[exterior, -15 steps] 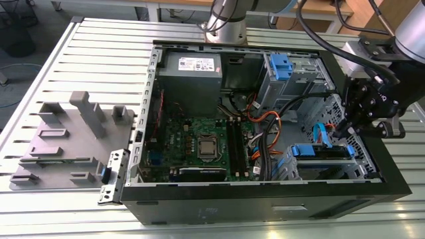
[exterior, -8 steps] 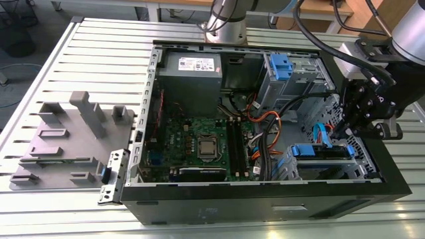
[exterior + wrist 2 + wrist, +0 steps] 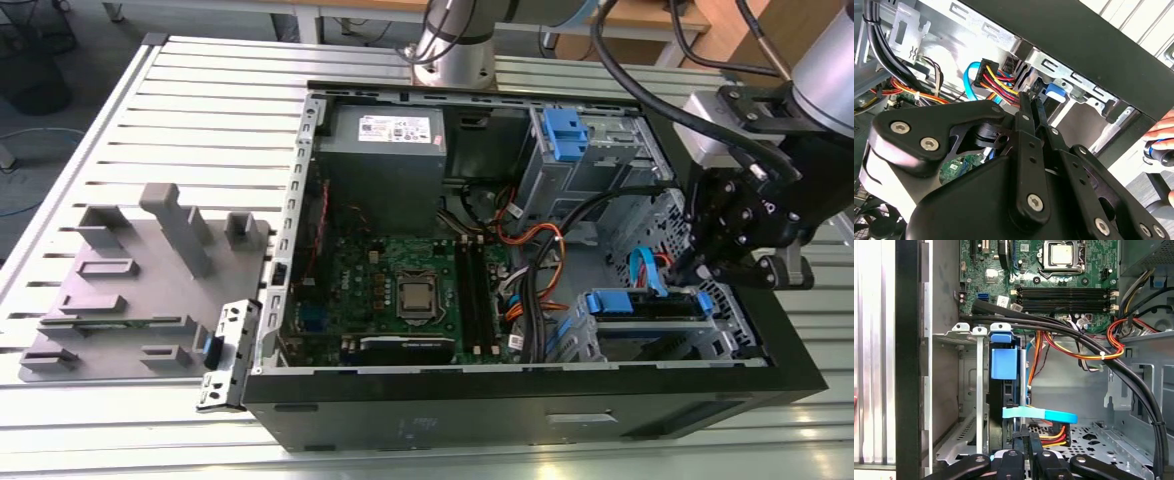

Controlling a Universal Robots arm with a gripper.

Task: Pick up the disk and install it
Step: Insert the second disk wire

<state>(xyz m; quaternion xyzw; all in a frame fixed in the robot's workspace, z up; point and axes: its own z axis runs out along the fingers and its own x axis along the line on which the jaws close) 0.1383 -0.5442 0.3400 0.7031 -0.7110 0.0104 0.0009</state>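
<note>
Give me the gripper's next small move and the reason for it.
Probably a slow, small move down toward the drive bay. The disk stands upright in the drive bay, its blue frame level with the bay's tabs, but may still need a push to seat it fully. The gripper is shut on nothing, its tips close to the blue cable and wired plug, which sideways motion might snag.

slotted aluminium table (image 3: 160, 110) carries three things: open black pc case (image 3: 534, 415) lying on its side, grey moulded fixture (image 3: 134, 290) just beside it (toward the exterior view's left), arm's base column (image 3: 454, 50) at the far edge.
</note>
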